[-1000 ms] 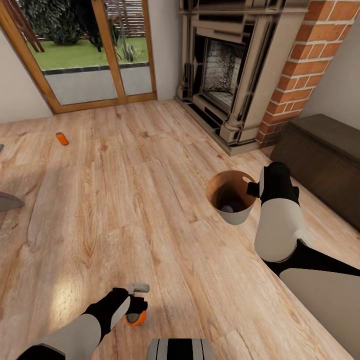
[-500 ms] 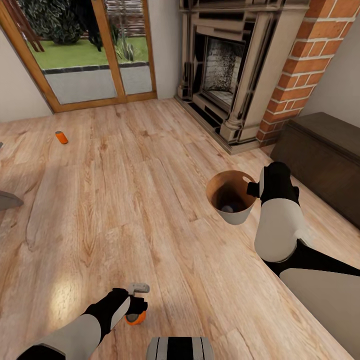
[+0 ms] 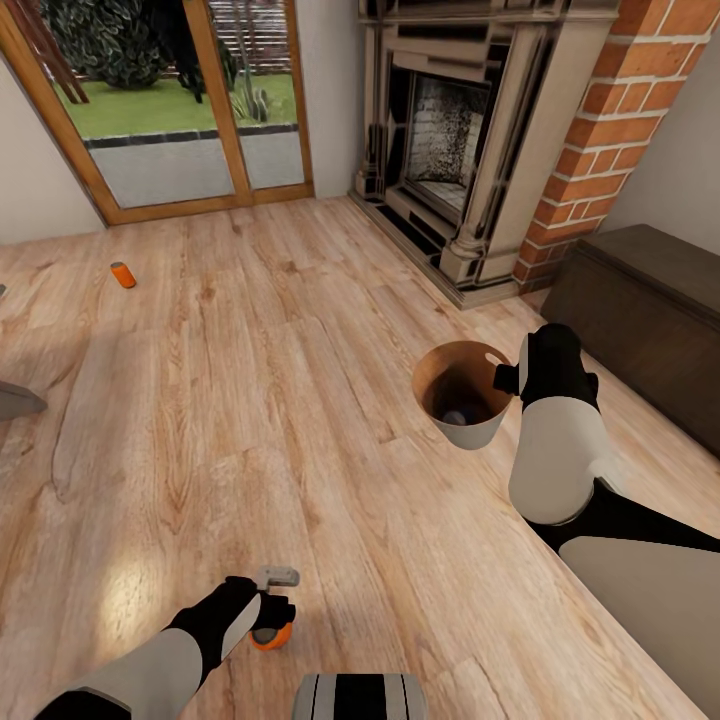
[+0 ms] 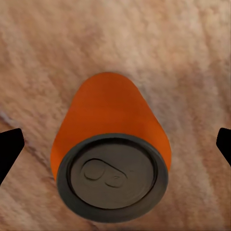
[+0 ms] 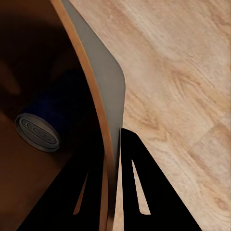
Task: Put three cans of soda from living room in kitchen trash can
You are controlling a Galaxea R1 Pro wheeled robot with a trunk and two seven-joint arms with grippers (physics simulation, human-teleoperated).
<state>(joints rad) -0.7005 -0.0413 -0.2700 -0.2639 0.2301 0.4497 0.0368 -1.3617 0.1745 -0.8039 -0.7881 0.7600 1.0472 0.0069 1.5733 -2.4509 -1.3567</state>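
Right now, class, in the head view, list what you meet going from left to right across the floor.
Far soda can → left end effector over a second soda can → trash can, clamped at its rim by the right end effector → dark wooden chest.

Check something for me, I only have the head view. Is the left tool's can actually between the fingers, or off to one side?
Observer: Left wrist view has the can centred between the two fingertips, gaps on both sides, so the left tool is open.
Operator: Can upright or lying down?
Observer: Upright on the wood floor, lid end with the pull tab facing the camera.
Operator: And the right tool, holding the bin or just near it?
Observer: Right wrist view shows its fingers clamped on the trash can wall, one inside, one outside.
Operator: Anything in the bin?
Observer: One can on its side at the bottom.
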